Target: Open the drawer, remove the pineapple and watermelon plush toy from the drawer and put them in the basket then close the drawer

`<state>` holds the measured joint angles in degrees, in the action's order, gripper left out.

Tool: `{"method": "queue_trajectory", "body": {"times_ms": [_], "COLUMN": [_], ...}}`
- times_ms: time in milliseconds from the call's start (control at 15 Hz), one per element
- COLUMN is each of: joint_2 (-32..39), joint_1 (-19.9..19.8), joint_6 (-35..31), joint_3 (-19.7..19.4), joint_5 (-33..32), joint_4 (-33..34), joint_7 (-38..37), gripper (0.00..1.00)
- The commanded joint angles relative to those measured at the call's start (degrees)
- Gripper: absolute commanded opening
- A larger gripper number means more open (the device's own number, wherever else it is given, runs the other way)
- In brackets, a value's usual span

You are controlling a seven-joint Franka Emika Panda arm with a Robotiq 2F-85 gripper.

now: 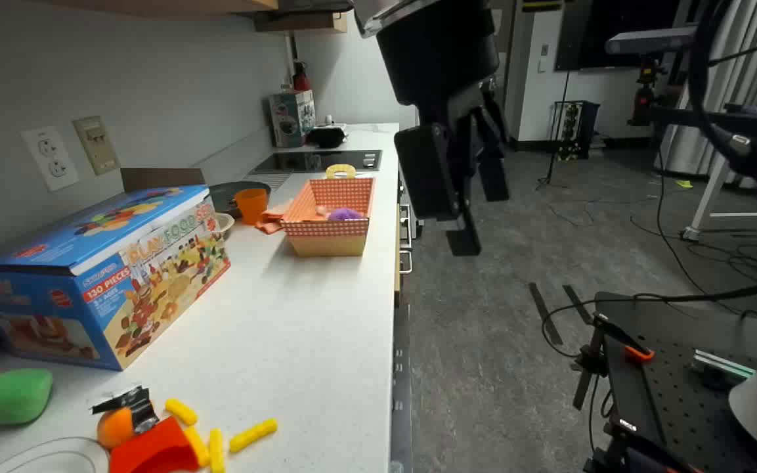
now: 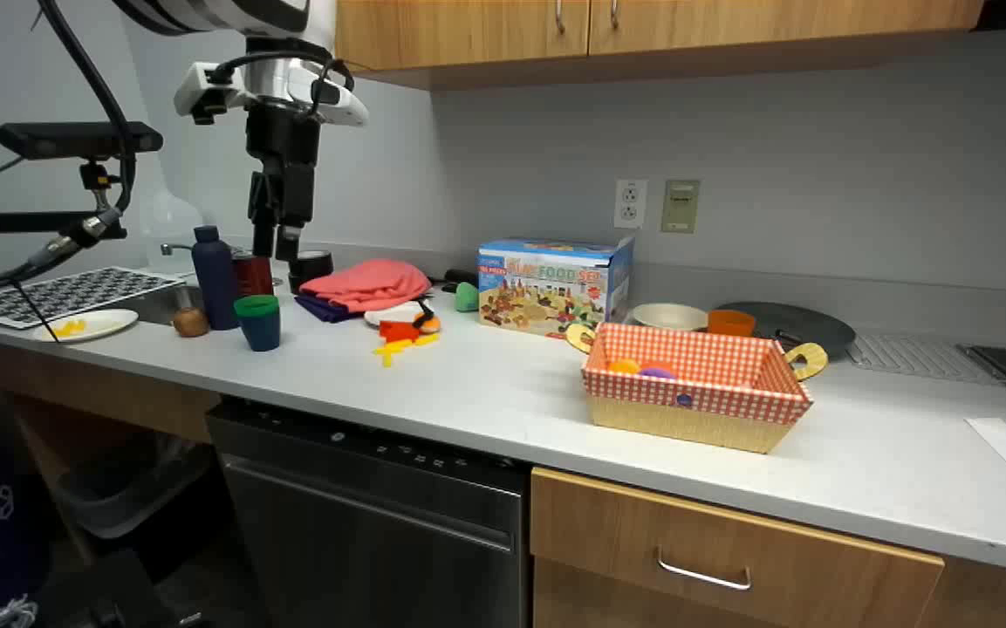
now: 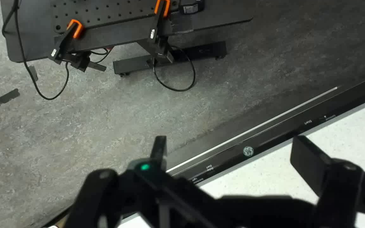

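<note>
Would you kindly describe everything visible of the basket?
The basket is rectangular, with flared, straw-coloured, woven-looking sides, a red-and-white checked liner folded outward, a dark round spot on one side, a yellowish loop handle at one end and apparently another opposite. It stands upright on the counter, holding a purple item and an orange one.

I see my pincer (image 3: 229, 148) blurred in the wrist view, the tabletop (image 3: 264, 177) bright, and the floor (image 3: 90, 126) beyond its front edge dim.

Grey wall (image 2: 756, 166), wooden cupboards (image 2: 655, 39), mottled grey floor (image 1: 483, 335)
</note>
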<state>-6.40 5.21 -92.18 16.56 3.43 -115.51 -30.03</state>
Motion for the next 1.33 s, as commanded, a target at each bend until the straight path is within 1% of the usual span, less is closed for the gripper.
{"method": "queue_trajectory", "body": {"times_ms": [0, 400, 467, 600, 867, 1000, 1133, 1200, 1267], "joint_2": [0.10, 0.10, -0.07, -0.79, -0.44, 0.55, 0.42, -0.02, 0.73], "joint_1": [1.62, 1.62, 1.07, -0.30, -4.03, -6.20, -7.52, -7.77, -7.49], "joint_6": [0.12, 0.11, -0.13, -0.69, -1.56, -2.43, -4.28, -5.18, -3.55], "joint_3": [-1.54, -1.54, -2.30, -4.58, -11.64, -14.88, -16.72, -16.98, -16.99], "joint_5": [-0.16, -0.16, -0.50, -0.95, -1.81, -2.02, -1.63, -1.90, -1.77], "joint_4": [0.09, 0.09, 0.18, -0.22, -0.76, -0.42, -0.63, -0.80, -0.35], "joint_7": [-0.15, -0.15, 0.92, 2.72, 7.06, 7.32, 5.44, 3.43, 6.04], "gripper": [1.00, 1.00, 1.00, 1.00, 1.00, 1.00, 1.00, 1.00, 1.00]}}
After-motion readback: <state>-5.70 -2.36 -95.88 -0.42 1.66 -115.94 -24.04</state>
